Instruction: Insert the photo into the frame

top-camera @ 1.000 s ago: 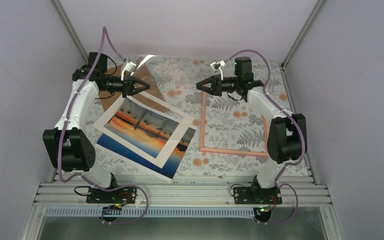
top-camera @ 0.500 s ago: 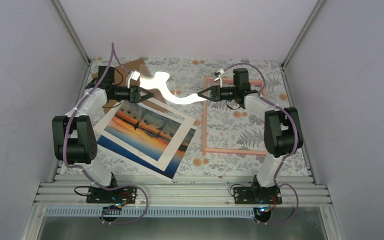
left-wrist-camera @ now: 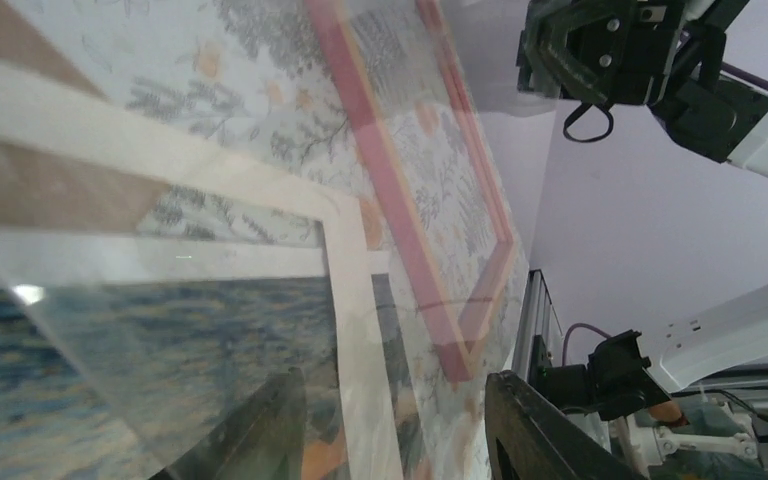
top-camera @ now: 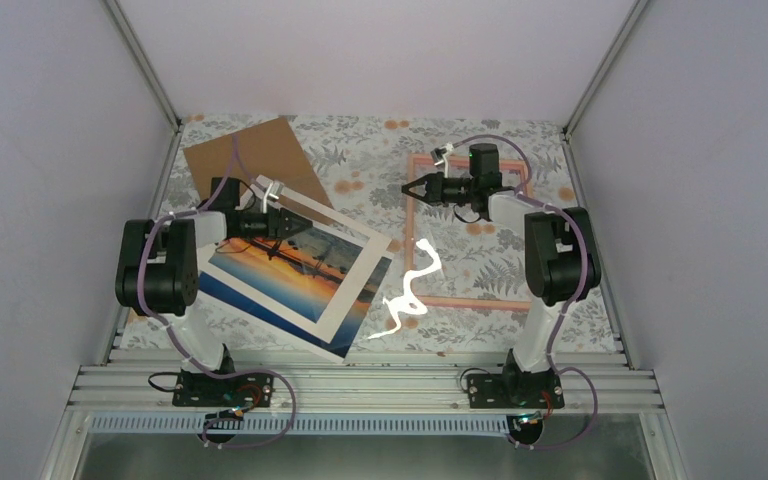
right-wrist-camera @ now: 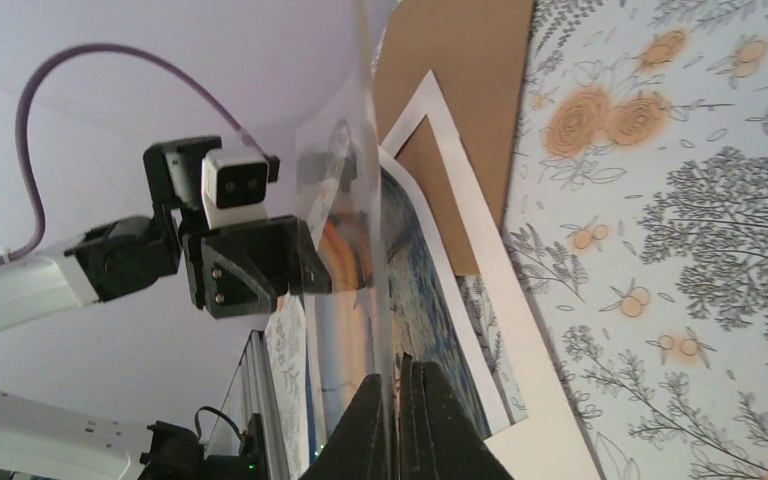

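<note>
Nearest the arm bases, left of centre on the floral cloth (top-camera: pixel 430 335), lies the photo (top-camera: pixel 300 275), flat & tilted. Its blue near edge sticks out from under a white mat board (top-camera: pixel 350 285), and we see the orange sunset thru the mat's opening. The photo is outside the frame (top-camera: pixel 470 302), which lies flat to the right on the same cloth w/ only flower pattern inside it. The mat's right corner comes near the frame's left rail; whether they touch we can't tell.

Over the mat's far-left edge hangs the L gripper (top-camera: pixel 282 225). In its wrist cam the two fingers (left-wrist-camera: pixel 535 430) stand well apart w/ nothing pinched btwn them, tho a clear sheet (right-wrist-camera: pixel 350 240) slants across just in front. Farther back & to the right, over the frame's far-left part, the R gripper (top-camera: pixel 412 188) points left. Its own cam shows the jaws pressed together on the clear sheet's edge, the sheet standing on edge & bowing toward the L gripper. From above we see the sheet only as a white squiggle of glare.

Farthest back on the left, a brown cardboard sheet (top-camera: pixel 250 152) lies flat, its near part under the mat.
</note>
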Motion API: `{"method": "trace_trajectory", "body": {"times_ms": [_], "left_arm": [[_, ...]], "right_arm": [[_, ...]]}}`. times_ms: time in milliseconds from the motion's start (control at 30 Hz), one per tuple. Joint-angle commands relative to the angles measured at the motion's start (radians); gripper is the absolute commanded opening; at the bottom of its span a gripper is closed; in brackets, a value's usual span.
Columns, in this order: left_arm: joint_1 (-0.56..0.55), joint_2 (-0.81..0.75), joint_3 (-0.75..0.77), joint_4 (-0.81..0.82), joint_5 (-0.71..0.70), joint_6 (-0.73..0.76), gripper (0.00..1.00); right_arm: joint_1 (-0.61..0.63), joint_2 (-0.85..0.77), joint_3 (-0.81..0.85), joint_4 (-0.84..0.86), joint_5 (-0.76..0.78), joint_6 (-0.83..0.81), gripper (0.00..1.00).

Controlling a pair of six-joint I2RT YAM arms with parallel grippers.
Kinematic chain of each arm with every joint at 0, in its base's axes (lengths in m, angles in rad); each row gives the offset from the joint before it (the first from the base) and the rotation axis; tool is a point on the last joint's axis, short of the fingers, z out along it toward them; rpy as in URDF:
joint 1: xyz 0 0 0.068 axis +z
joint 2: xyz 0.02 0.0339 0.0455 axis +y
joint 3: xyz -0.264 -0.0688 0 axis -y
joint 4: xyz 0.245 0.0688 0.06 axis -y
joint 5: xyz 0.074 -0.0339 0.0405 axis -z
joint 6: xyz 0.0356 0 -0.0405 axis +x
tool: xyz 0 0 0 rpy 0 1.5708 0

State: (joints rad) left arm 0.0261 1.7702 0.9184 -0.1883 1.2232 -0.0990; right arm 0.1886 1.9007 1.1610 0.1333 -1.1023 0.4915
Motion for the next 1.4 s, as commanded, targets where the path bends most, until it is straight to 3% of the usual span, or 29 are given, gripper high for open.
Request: {"method": "trace_trajectory", "body": {"times_ms": [0,333,533,1000,1367], "left_arm": [[-0.009,0.018,-0.09,0.264,0.03,-0.188,0.46],[-0.103,0.101,-0.18,0.7,-0.037,-0.509,0.47],[-0.169,0.185,-0.142,0.826,-0.075,-0.623,0.47],[-0.282,0.331,-0.031,0.884,-0.094,-0.745,0.48],[-0.36,0.358,-0.062,0.915,-0.136,-0.833,0.53]], "right_arm": [[-0.023,0.035,-0.011,0.041,0.022,0.026,0.04],[-0.074,0.057,-0.046,0.087,0.032,0.075,0.04],[-0.143,0.063,-0.051,0.086,0.051,0.091,0.04],[-0.297,0.105,-0.109,0.107,0.129,0.142,0.04],[-0.336,0.141,-0.135,0.122,0.167,0.181,0.04]]}}
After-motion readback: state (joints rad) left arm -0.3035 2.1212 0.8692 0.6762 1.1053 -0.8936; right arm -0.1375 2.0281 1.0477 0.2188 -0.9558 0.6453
